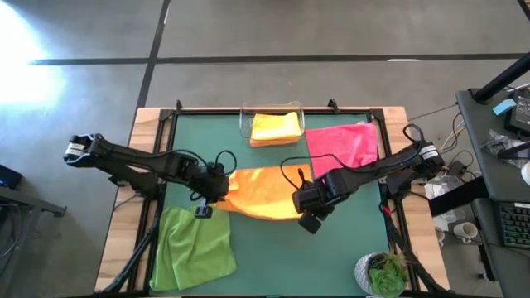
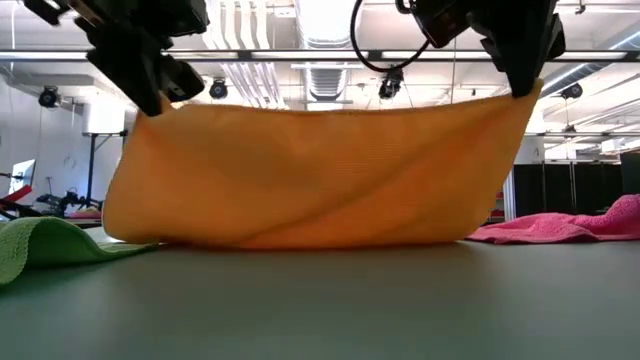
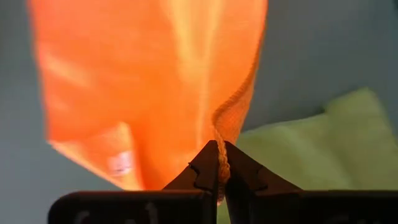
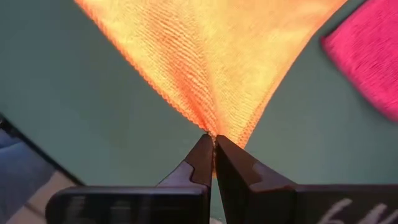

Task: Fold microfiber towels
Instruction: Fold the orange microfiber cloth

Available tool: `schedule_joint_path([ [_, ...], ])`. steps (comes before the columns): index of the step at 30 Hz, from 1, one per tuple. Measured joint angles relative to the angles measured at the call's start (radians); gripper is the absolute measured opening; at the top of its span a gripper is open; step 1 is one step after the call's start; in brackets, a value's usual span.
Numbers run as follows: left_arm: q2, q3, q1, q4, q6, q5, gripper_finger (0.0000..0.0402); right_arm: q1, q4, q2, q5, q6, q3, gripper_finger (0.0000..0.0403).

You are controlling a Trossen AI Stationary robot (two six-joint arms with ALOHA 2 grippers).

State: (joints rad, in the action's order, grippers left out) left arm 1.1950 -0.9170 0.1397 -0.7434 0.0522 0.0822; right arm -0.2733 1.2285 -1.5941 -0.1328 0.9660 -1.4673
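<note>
Orange microfiber towel (image 1: 265, 192): I have it lifted over mid-bench, stretched between both arms, its lower fold resting on the green mat.
Left gripper (image 3: 219, 163): fingers pressed together, pinching one upper corner of the orange towel.
Right gripper (image 4: 214, 152): fingers pressed together on the opposite upper corner.
Lime green towel (image 1: 194, 247): I see it lying loose on the mat at the near left, just beside the hanging cloth.
Hot pink towel (image 1: 341, 146): spread flat at the far right.
Yellow towel (image 1: 275, 126): folded, inside the clear plastic bin (image 1: 245, 124) at the bench's far edge.
Potted plant (image 1: 385, 274): near right corner.
</note>
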Motion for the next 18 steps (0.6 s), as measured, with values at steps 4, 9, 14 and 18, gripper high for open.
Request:
schedule_joint_path([
  [4, 0.000, -0.021, -0.001, -0.001, -0.016, -0.118, 0.0000, 0.003, 0.001, 0.009, 0.066, -0.025, 0.000, 0.0008],
  [9, 0.000, -0.081, -0.001, -0.001, -0.038, -0.180, 0.0000, 0.005, 0.057, 0.022, 0.148, -0.064, -0.052, 0.0008],
  [14, 0.000, -0.157, -0.001, -0.008, -0.067, -0.226, 0.0000, 0.008, 0.086, 0.036, 0.241, -0.157, -0.153, 0.0008],
  [18, -0.002, -0.217, -0.001, -0.052, -0.092, -0.311, 0.0000, 0.008, 0.116, 0.037, 0.338, -0.271, -0.254, 0.0008],
])
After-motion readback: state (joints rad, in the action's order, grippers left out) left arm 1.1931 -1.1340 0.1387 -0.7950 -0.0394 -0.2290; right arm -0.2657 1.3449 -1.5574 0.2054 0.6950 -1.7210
